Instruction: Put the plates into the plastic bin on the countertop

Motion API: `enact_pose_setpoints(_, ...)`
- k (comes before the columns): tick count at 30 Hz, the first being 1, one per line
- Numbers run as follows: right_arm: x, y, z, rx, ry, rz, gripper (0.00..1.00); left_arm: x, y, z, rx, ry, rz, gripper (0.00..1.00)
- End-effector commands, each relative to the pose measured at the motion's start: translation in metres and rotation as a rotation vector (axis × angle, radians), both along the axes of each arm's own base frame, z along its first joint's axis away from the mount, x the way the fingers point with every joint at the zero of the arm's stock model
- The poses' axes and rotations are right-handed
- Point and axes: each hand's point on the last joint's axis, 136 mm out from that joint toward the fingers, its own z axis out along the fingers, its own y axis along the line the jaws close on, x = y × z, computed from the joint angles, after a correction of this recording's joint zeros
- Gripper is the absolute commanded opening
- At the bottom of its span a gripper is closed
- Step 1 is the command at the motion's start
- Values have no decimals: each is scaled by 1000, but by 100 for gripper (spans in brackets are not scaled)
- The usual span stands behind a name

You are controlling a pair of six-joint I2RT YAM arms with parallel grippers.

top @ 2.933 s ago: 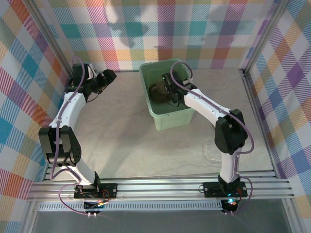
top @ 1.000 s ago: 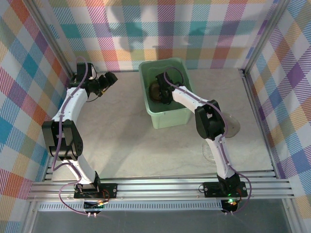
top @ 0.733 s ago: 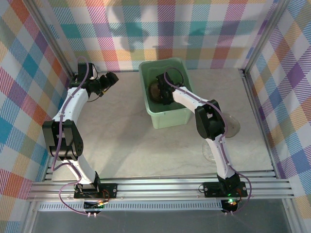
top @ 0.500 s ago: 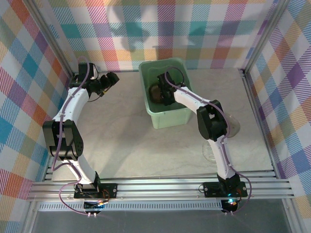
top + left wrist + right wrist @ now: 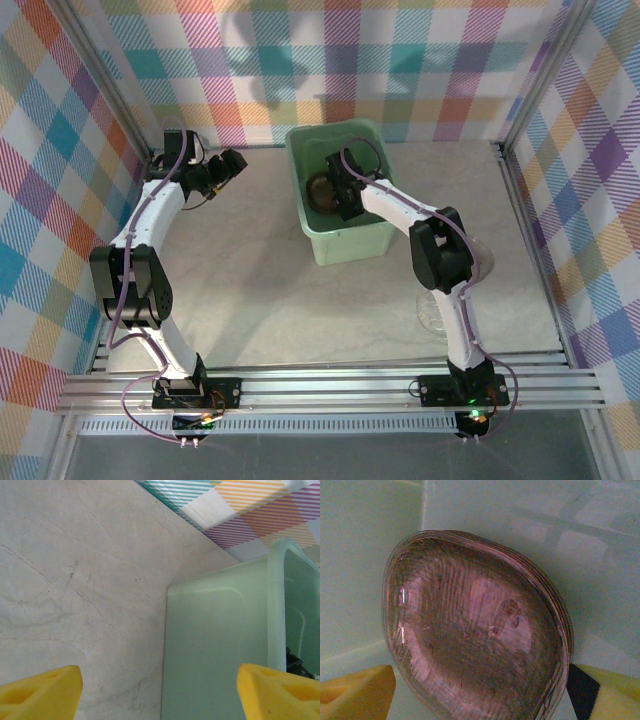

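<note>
The mint-green plastic bin [image 5: 352, 243] stands at the back middle of the beige countertop [image 5: 260, 270]. A stack of smoky brown plates [image 5: 321, 186] leans inside it, seen close in the right wrist view as plates [image 5: 470, 630] against the bin's wall [image 5: 370, 555]. My right gripper [image 5: 346, 194] is down inside the bin, open, its yellow fingers [image 5: 360, 687] spread either side of the stack's near edge without clamping it. My left gripper [image 5: 230, 163] hovers open left of the bin, its fingertips [image 5: 42, 690] wide apart and empty, facing the bin's outer wall [image 5: 215, 650].
Two clear plates lie on the countertop at the right, one plate [image 5: 483, 262] beside the right arm's elbow and another plate [image 5: 429, 312] nearer the arm's base. Plaid walls [image 5: 330, 60] close in the back and both sides.
The right arm's elbow has swung in and then a little right while its gripper stayed in the bin by the stack. The left gripper shifted slightly.
</note>
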Motion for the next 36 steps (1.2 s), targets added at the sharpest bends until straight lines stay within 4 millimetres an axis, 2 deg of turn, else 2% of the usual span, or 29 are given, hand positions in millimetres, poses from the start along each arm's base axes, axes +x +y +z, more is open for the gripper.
enact_pose_setpoints(1, -2, -5, 16, -20, -16, 22, 90, 1, -7, -4, -7, -10, -20, 80)
enact_pose_setpoints(2, -2, -6, 18, -30, -17, 24, 98, 1, -7, -5, -7, -7, -19, 81)
enact_pose_setpoints(3, -2, -8, 20, -43, -17, 30, 99, 1, -7, -5, -7, -6, -20, 80)
enact_pose_setpoints(10, -7, -15, 36, -107, -70, 64, 99, 2, -8, -5, -8, -17, -22, 81)
enact_pose_setpoints(15, -5, -21, 53, -164, -121, 94, 99, 2, -11, -11, -14, -13, -36, 81)
enact_pose_setpoints(19, -9, -23, 59, -216, -136, 133, 99, 3, -17, -18, -25, -7, -51, 81)
enact_pose_setpoints(21, -7, -22, 71, -246, -185, 153, 99, 3, -21, -21, -25, -3, -65, 81)
enact_pose_setpoints(23, -2, -20, 93, -297, -258, 192, 99, 3, -25, -23, -18, -3, -83, 81)
enact_pose_setpoints(28, 7, -22, 158, -461, -412, 312, 99, -3, -37, -32, -17, 12, -128, 80)
enact_pose_setpoints(31, 4, -20, 187, -507, -471, 377, 99, -9, -43, -38, -37, 25, -140, 79)
enact_pose_setpoints(36, -17, -25, 220, -583, -453, 524, 99, -26, -53, -55, -10, 57, -149, 79)
